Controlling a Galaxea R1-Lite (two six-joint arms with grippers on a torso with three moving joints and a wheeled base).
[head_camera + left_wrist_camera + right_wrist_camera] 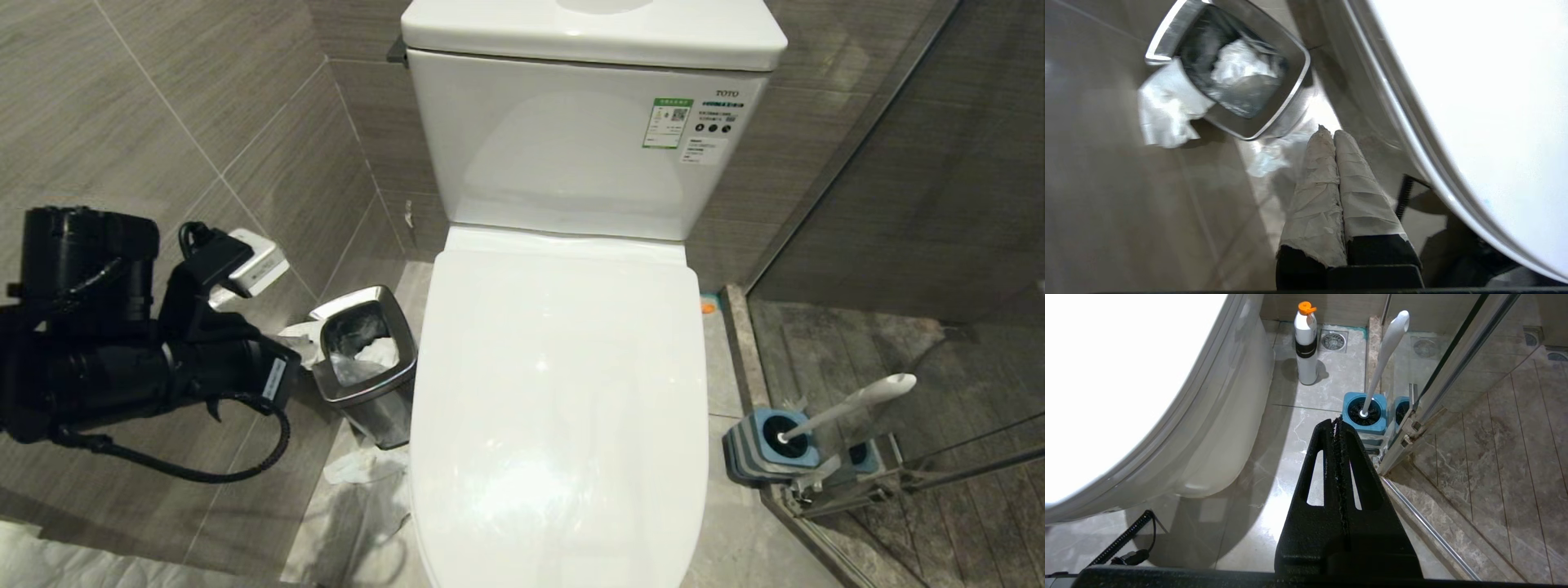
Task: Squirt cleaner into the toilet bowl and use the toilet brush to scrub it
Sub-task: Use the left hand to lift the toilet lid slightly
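While the lid [563, 384] of the toilet bowl [1224, 416] is shut flat, no cleaner can go in, so the lid has to come up first. The left gripper [1333, 132] hangs low beside the toilet, near the steel bin [363, 367], with its 2 paper-wrapped fingers [1314, 192] pressed together and holding nothing. The right gripper [1336, 422] is closed and empty too, above the floor on the other side. The toilet brush [849, 404] stands in its blue holder [771, 445] by the glass door [1457, 363], and a white bottle with an orange cap [1305, 343] stands on the floor near the toilet's base. The lid looks smooth and shiny, so closed fingers could slip off its edge. The left arm could also bump the bin and tip the paper [1167, 110] out.
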